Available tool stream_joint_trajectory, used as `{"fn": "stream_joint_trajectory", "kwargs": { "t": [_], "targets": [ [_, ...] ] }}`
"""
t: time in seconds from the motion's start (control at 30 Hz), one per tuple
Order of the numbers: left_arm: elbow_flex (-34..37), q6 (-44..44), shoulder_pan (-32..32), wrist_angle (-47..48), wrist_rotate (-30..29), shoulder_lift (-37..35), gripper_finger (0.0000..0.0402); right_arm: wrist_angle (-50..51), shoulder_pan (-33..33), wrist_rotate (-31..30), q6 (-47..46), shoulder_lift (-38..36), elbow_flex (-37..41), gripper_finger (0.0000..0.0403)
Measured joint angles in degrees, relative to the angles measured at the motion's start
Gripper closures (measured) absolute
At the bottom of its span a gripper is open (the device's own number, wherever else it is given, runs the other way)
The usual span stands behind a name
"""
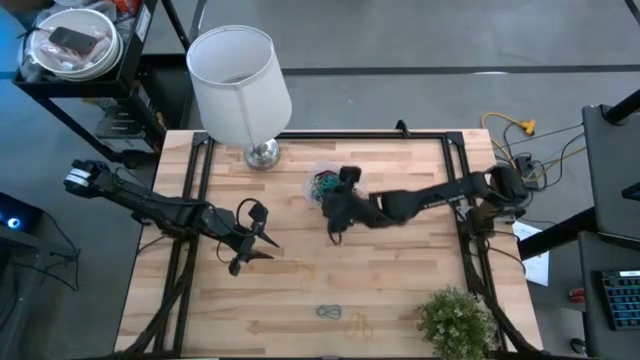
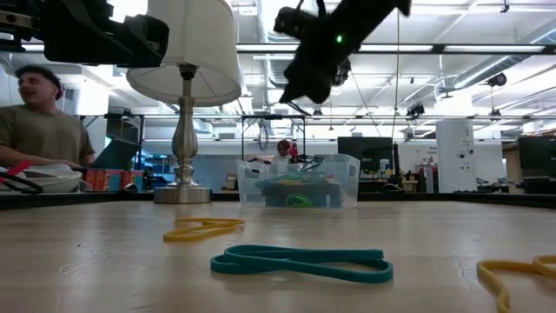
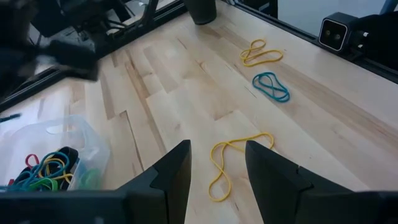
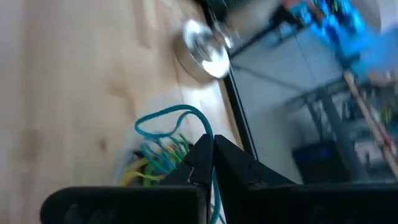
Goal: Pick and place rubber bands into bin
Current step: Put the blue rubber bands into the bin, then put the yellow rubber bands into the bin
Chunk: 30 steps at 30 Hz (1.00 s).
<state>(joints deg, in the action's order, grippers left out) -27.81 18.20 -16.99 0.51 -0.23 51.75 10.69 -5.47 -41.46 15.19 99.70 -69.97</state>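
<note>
The right gripper (image 1: 332,232) hangs above the clear bin (image 1: 325,186) in the overhead picture. Its jaws are pinched together on a teal rubber band (image 4: 166,118), whose loop dangles from the fingertips over the bin's pile in the right wrist picture. Whether the loop is fully over the bin's opening or partly past its rim cannot be made out; that wrist picture is blurred.

The bin stands near the lamp base (image 1: 262,153) and already holds a tangle of coloured bands (image 3: 48,169).

The left gripper (image 1: 262,242) hovers well above the wood with its jaws apart. A loose yellow rubber band (image 3: 231,163) lies flat on the table straight ahead of them, between the two fingers (image 3: 176,174) as that wrist camera sees it, its long axis running roughly along the gripper's reach. This arm is clearly the nearer one to it.

Farther toward the table's front edge lie a teal band (image 1: 329,312) and another yellow one (image 1: 360,324), near the potted plant (image 1: 455,320). In the overhead picture the band ahead of the left gripper is only a faint trace.
</note>
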Motion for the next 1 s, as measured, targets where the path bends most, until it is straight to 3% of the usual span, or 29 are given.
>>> {"fn": "stream_joint_trajectory", "kwargs": {
  "t": [0.3,0.57,0.8,1.0],
  "targets": [
    [0.0,0.0,0.0,0.0,0.0,0.0,0.0265,4.3,9.8,11.6,-7.1,0.2,0.7,0.0394],
    [0.0,0.0,0.0,0.0,0.0,0.0,0.0265,4.2,12.8,16.9,-9.3,0.2,3.1,0.0394],
    [0.1,0.0,0.0,0.0,0.0,0.0,0.0265,4.1,13.7,17.2,-12.2,0.2,4.0,0.0393],
    [0.1,0.0,0.0,0.0,0.0,0.0,0.0265,4.1,13.8,20.2,-12.9,0.2,4.1,0.0351]
  ]
}}
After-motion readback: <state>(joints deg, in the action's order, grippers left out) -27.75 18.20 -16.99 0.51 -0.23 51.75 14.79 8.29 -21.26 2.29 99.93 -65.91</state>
